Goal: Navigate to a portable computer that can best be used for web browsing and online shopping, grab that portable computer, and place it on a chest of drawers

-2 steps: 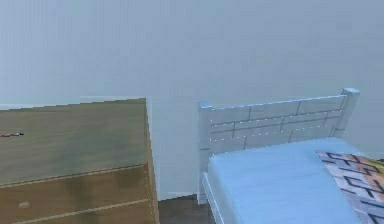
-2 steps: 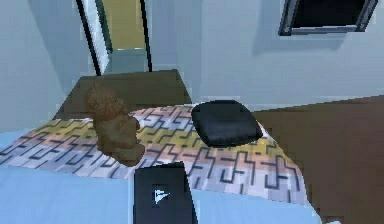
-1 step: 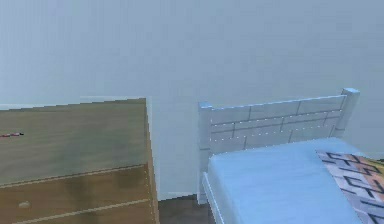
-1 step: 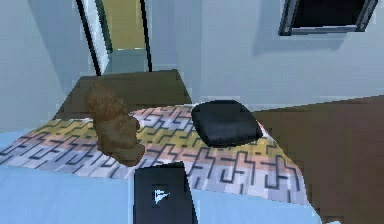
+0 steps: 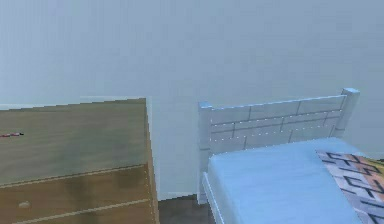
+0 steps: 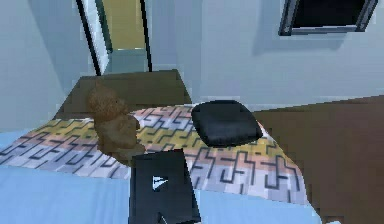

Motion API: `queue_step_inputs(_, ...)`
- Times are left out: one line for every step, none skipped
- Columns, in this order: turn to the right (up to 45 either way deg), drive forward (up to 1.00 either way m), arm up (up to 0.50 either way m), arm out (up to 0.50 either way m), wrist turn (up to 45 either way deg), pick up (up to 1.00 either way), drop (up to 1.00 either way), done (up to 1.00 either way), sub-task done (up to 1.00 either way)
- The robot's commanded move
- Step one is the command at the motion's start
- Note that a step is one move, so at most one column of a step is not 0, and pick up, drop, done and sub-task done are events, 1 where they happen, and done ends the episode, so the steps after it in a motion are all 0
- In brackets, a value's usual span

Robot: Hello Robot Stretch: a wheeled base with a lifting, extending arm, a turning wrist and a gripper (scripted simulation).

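Observation:
A wooden chest of drawers (image 5: 72,160) with a flat top stands against the wall at the forward view's lower left. In the arm side view a flat black slab with a small white mark (image 6: 163,187), shaped like a closed laptop, shows at the bottom edge just left of the middle, in front of the bed's patterned blanket (image 6: 230,155). Whether it rests on the bed or hangs above it cannot be told.
A bed with a white headboard (image 5: 275,120) and pale blue sheet stands right of the chest. On the blanket sit a brown teddy bear (image 6: 112,120) and a dark cushion (image 6: 224,121). Beyond are an open doorway (image 6: 122,30), a dark window (image 6: 328,14) and brown floor (image 6: 330,140).

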Motion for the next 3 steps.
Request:
queue_step_inputs(0.0, 0.00, 0.42, 0.00, 0.0, 0.00, 0.00, 0.00, 0.00)
queue_step_inputs(0.0, 0.00, 0.00, 0.00, -45.0, 0.00, 0.00, 0.00, 0.00)
queue_step_inputs(0.0, 0.00, 0.00, 0.00, -45.0, 0.00, 0.00, 0.00, 0.00)
